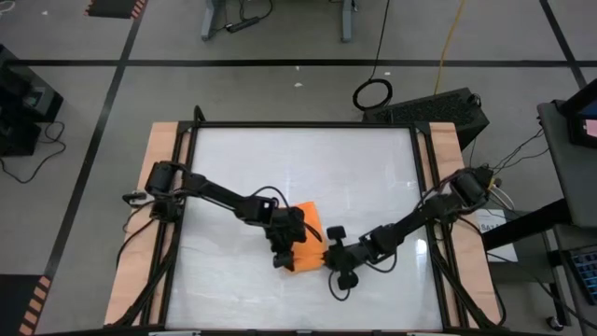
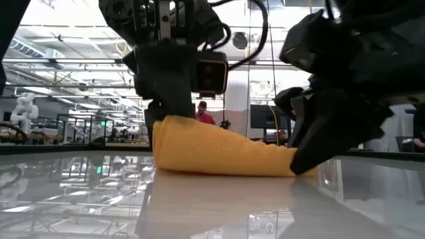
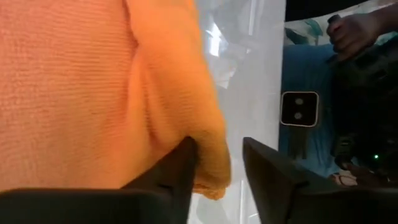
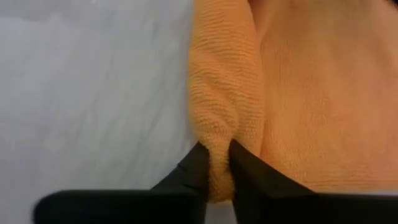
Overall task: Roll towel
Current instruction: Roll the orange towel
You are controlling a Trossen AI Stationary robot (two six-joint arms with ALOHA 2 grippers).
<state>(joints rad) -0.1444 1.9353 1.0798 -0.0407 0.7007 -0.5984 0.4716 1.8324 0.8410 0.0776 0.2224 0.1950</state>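
Observation:
The bright-orange towel (image 1: 306,233) lies bunched on the white table between my two grippers. In the low view it is a low hump (image 2: 219,153), higher at the left gripper's end. My left gripper (image 1: 284,250) is on the towel's left side, open, with the towel's rolled edge (image 3: 208,155) between its fingers. My right gripper (image 1: 332,250) is on the towel's right side, shut on a fold of it (image 4: 217,155). My left gripper has one finger (image 3: 180,168) against the towel's rolled edge (image 3: 205,168). The other finger (image 3: 264,171) stands apart, with bare table showing between it and the cloth. The fingers come from above; the towel rests on the table. My right gripper pinches a thick fold at the towel's edge (image 4: 216,140) between its two fingers, several layers together. The fingers slant down from the table's right side. This end of the towel (image 2: 292,166) lies low on the table.
The white table top (image 1: 308,159) has free room on all sides of the towel, inside a black frame (image 1: 415,187) with wooden side strips. A person shows far back in the room (image 2: 202,113).

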